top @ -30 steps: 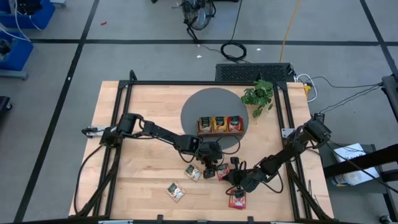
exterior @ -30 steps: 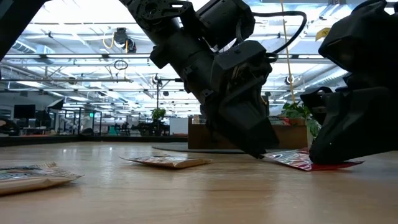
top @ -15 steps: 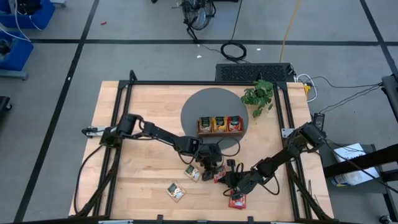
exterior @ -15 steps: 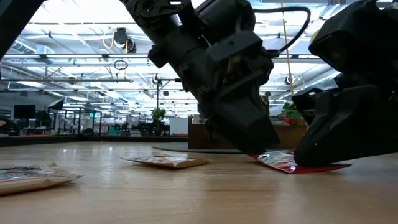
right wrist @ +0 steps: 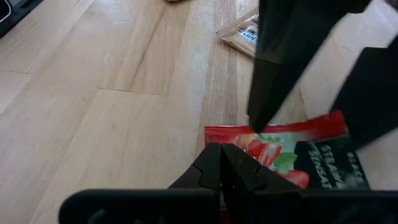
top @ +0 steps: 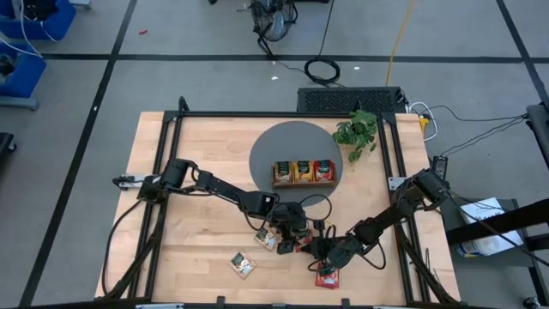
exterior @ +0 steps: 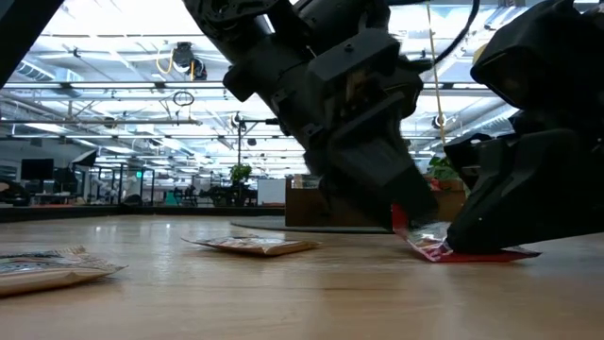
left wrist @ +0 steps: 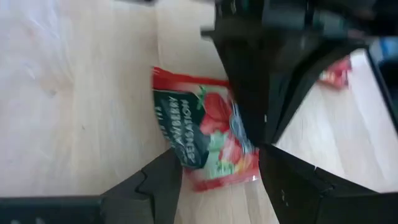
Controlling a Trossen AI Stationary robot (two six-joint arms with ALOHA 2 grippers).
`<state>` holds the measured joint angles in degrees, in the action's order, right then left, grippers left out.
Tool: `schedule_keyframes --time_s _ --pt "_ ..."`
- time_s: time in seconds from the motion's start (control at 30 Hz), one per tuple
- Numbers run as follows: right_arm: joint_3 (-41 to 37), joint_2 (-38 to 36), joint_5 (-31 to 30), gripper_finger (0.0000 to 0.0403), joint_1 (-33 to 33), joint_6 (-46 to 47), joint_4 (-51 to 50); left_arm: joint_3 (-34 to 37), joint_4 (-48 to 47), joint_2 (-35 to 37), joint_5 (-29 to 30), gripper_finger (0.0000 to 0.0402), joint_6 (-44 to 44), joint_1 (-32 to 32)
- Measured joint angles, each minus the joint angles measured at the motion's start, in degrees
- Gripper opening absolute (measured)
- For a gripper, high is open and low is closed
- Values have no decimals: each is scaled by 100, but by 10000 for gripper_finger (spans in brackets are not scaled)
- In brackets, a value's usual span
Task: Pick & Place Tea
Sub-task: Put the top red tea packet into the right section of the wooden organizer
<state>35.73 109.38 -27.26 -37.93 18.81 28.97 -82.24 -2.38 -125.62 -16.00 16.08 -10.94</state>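
Left gripper [left wrist: 214, 177] is down at the table [top: 197, 146], just in front of the wooden tray [top: 304, 172]. Its fingers [left wrist: 158, 183] stand apart on either side of a red strawberry sachet [left wrist: 208, 140], which tilts up off the table; a firm grip cannot be confirmed. Right gripper [right wrist: 227, 171] sits just beside it, fingers pressed together, tips against the same sachet's edge. Two beige sachets [top: 243, 263] lie farther from the tray; another red sachet [top: 327, 276] lies nearby.
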Motion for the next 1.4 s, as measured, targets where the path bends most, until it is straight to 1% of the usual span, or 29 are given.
schedule_keyframes --time_s 0.13,0.23,0.3,0.43,0.57,0.63,0.77,0.93,1.03,1.17,1.4 --pt "0 0 -4 0 0 -2 4 0 104 0 225 210 224 4" --pt "-2 2 -8 0 0 -2 15 0 76 0 398 190 319 4" --pt "-2 2 -9 0 0 -2 15 0 63 0 404 162 310 4" --pt "-2 2 -13 0 1 -2 15 0 41 0 404 91 192 -5" --pt "-4 7 -109 0 -1 -2 15 0 38 0 277 20 -79 -47" --pt "-4 7 -115 0 0 -60 15 0 38 0 312 8 -244 -79" --pt "-4 -16 -117 0 0 -224 12 0 38 0 493 4 -539 -126" --pt "-9 -113 -104 0 6 -304 -20 0 39 0 550 10 -431 -122" --pt "-8 -131 -104 0 7 -280 -17 0 24 1 552 21 -412 -114" --pt "-7 -133 -106 0 9 -162 -81 0 -114 2 552 47 -437 -118" --pt "-7 -133 -110 0 9 -153 -96 0 -276 2 598 115 -437 -66"
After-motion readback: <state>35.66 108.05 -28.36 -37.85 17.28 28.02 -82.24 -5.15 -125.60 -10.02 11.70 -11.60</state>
